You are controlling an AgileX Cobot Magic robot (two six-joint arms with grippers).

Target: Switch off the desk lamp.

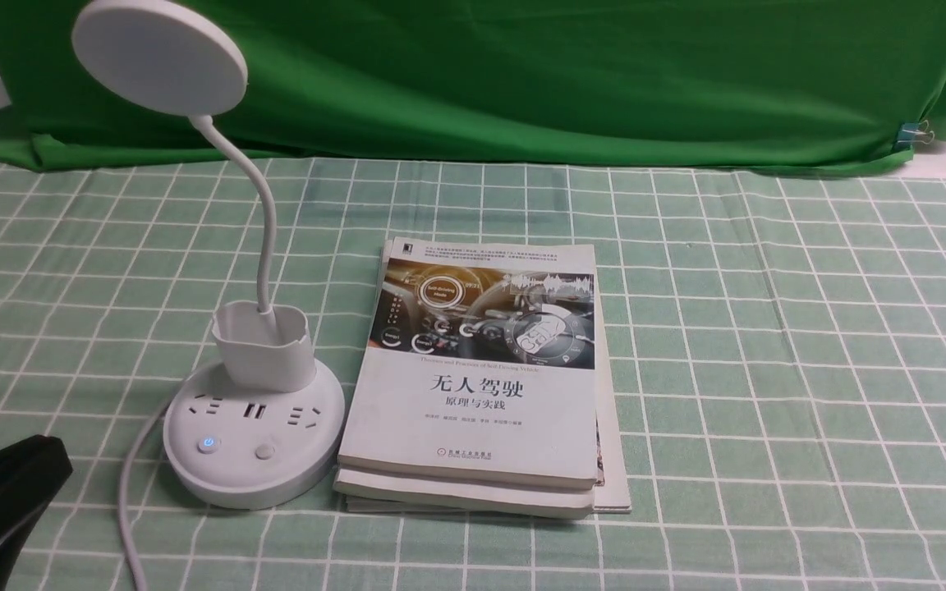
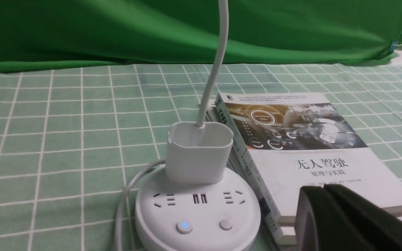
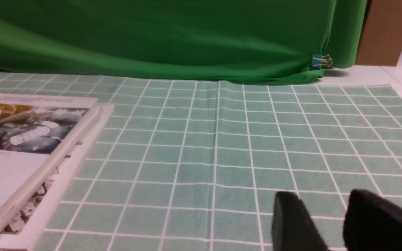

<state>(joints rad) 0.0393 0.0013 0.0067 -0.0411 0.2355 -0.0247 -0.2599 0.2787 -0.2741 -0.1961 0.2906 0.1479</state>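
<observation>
Green fabric backdrop (image 1: 522, 74) fills the upper part of the front view. Below it, a green-and-white checked tablecloth (image 1: 769, 328) covers the surface. A stack of books (image 1: 481, 386) lies flat at frame centre. The desk lamp (image 1: 251, 435) stands at frame left, its round base just beside the stack's left edge; contact cannot be confirmed. Its neck rises from the cup holder to the disc head in the upper left corner. The left gripper (image 2: 321, 195) sits in the lower left corner of the front view, near the base but apart from it, fingers pressed together and empty. The right gripper (image 3: 337, 223) appears only in the right wrist view, fingers parted, holding nothing. A white cable (image 1: 130, 492) leaves the base toward the bottom edge. On the base, the left button (image 1: 208, 444) shows a blue ring; the right button (image 1: 264, 451) is plain.
</observation>
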